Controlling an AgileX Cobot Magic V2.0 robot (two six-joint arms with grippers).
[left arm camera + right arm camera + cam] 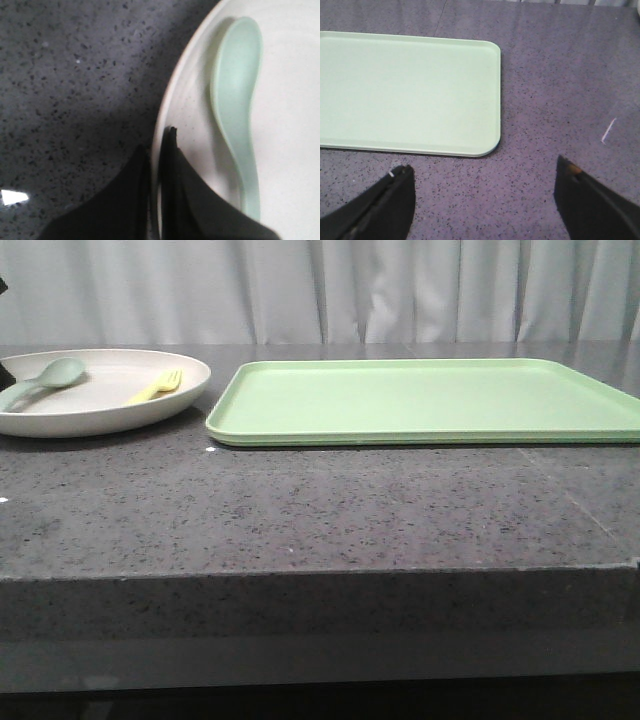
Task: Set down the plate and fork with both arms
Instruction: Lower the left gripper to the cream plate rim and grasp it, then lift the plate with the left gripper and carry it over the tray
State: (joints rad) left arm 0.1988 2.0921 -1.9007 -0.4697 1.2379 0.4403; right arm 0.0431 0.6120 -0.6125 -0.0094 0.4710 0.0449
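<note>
The cream plate [100, 405] sits at the far left of the table, left of the light-green tray [430, 400]. On it lie the pale-yellow fork [156, 386] and a muted-green spoon [42, 382]. In the left wrist view my left gripper [159, 150] is shut on the plate's rim [172, 112], one finger outside and one inside, beside the spoon [235, 105]. The fork is out of that view. My right gripper [484, 172] is open and empty above bare table, near the tray's corner [480, 100]. Only a dark bit of my left gripper shows in the front view, at the left edge.
The dark speckled table [320, 510] has its front edge close to the camera. A grey curtain hangs behind. A small white mark [608, 131] lies on the table beside the right gripper.
</note>
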